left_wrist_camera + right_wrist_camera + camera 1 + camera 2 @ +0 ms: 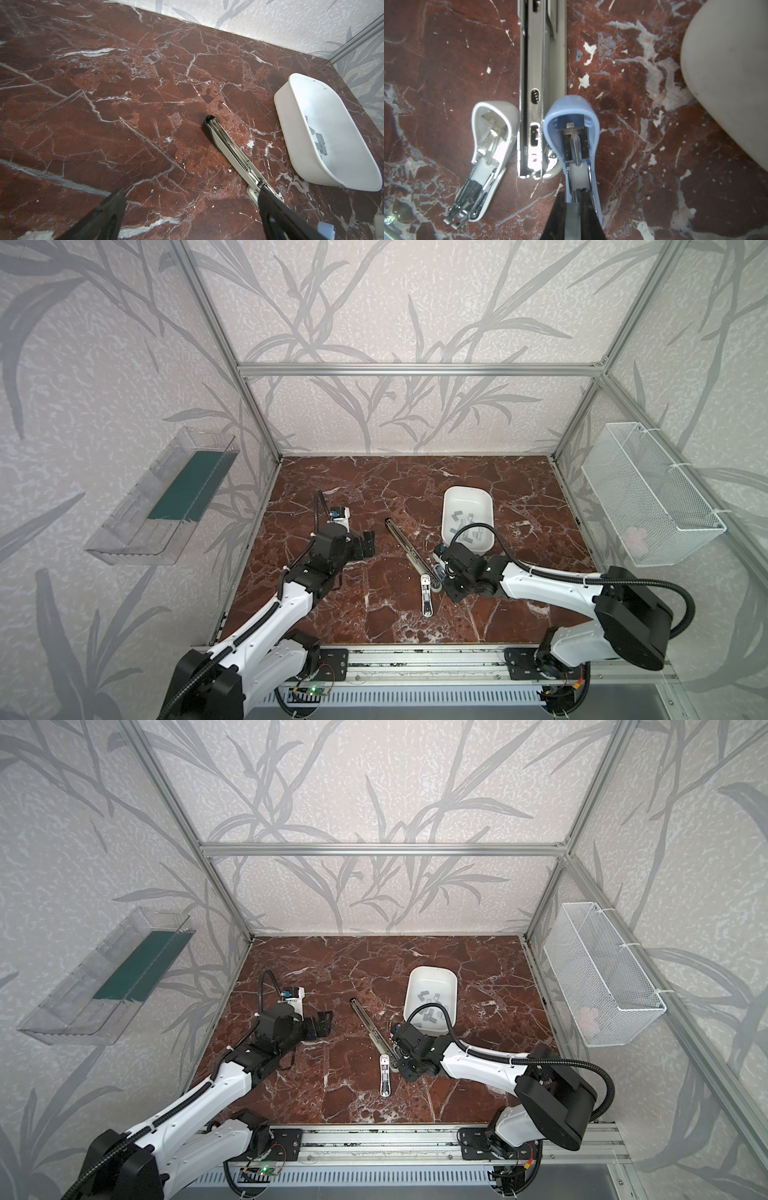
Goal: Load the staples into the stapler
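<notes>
A small blue stapler (572,135) lies open on the marble, its channel facing up. My right gripper (572,209) is shut on a grey strip of staples (572,220), held right over that channel's rear end. More staples (467,526) lie loose in a white bin (465,497) just behind the right arm, also seen in the left wrist view as staples (320,143). My left gripper (369,545) hovers open and empty left of the long stapler (405,541), its fingers (108,216) wide apart above bare marble.
The long stapler (542,83) lies open diagonally between the arms, touching the blue one. A small white stapler (488,155) lies open on its other side, toward the front edge. A wire basket (648,497) hangs on the right wall, a clear tray (162,497) on the left.
</notes>
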`<state>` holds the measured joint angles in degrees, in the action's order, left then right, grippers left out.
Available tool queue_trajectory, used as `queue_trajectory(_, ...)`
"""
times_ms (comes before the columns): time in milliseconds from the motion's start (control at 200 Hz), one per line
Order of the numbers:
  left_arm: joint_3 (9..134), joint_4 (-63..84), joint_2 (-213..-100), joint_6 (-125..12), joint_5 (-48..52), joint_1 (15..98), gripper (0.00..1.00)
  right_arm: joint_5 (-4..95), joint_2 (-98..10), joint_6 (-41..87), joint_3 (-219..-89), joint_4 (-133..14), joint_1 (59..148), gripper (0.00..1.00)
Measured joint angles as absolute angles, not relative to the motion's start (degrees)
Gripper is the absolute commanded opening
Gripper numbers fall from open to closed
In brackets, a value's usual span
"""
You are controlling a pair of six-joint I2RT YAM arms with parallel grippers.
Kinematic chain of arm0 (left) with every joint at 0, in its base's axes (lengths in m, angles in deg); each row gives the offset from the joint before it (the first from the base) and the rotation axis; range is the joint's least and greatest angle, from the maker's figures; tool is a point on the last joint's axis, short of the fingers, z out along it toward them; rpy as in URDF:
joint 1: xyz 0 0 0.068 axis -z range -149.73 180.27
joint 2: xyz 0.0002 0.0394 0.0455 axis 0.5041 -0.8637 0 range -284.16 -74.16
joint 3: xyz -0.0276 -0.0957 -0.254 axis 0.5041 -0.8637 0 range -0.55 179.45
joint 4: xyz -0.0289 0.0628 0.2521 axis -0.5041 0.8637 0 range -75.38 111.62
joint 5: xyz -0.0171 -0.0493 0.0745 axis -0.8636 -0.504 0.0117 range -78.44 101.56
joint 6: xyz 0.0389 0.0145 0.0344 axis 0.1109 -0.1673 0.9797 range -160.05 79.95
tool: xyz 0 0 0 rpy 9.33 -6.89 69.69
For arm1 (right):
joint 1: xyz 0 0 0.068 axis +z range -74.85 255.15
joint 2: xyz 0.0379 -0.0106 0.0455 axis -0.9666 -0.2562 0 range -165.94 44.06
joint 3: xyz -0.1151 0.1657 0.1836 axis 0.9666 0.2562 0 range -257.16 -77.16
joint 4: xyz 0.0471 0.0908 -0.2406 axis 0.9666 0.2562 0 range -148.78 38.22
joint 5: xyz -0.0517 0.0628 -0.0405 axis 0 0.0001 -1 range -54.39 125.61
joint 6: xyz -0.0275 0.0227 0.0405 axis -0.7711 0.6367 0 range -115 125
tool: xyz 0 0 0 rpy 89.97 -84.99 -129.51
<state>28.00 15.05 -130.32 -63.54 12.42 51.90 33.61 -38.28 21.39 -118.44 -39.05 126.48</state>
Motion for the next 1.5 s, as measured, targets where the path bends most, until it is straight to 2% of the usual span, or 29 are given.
queue_trajectory(690,26.28,17.12,-125.34,-60.52,13.69,51.9,0.99,35.53,-39.7,25.17,-119.88,-39.44,127.34,0.04)
queue_trajectory(1235,25.47,17.45,-124.44,-59.56,13.73,51.9,0.99,26.46,-36.97,28.14,-120.95,-37.96,127.4,0.03)
queue_trajectory(1499,25.45,17.91,-123.02,-59.12,14.56,51.9,0.99,25.52,-37.01,29.01,-120.34,-38.09,127.9,0.03)
